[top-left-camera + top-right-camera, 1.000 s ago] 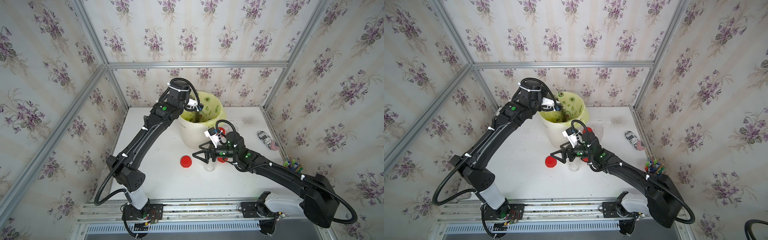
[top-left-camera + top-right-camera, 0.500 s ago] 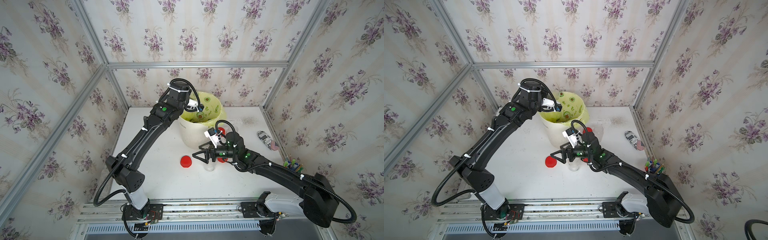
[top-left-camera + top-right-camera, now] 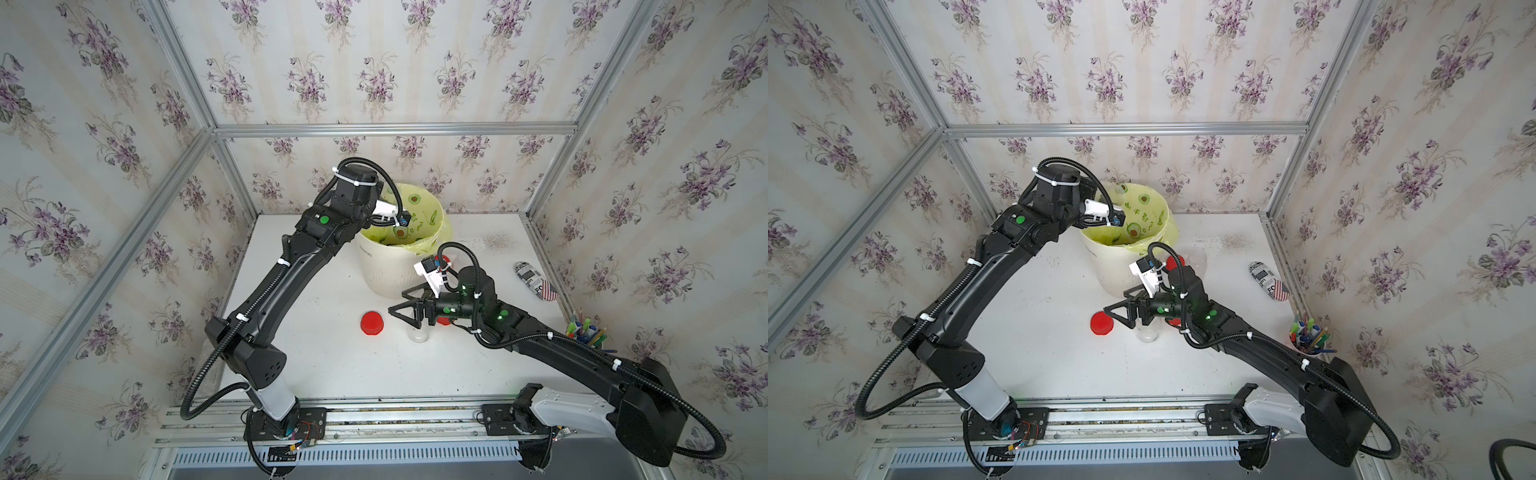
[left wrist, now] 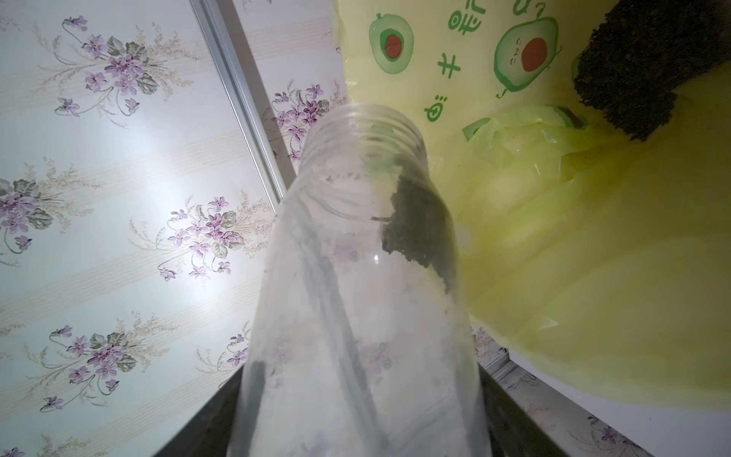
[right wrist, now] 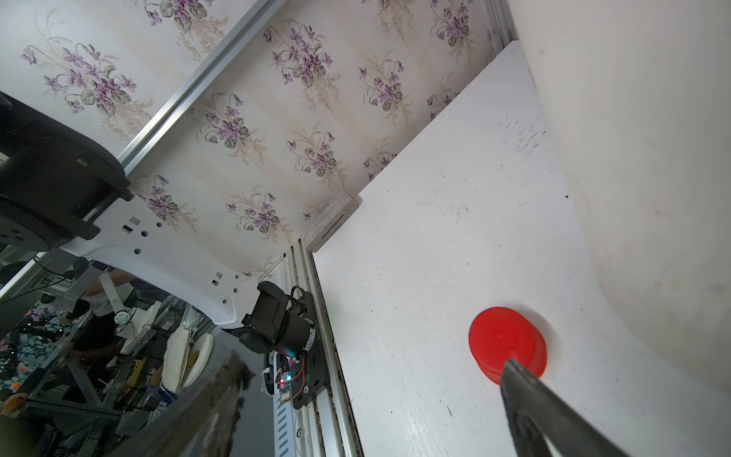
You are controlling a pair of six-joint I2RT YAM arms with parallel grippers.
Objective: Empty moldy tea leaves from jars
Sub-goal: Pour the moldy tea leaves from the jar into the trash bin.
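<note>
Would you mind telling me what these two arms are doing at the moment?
The left hand holds an open clear jar at the white bin, its mouth by the yellow-green liner. A clump of tea leaves clings inside near the jar's mouth. The right hand is open above the table, near a loose red lid and a second jar that stands uncapped.
</note>
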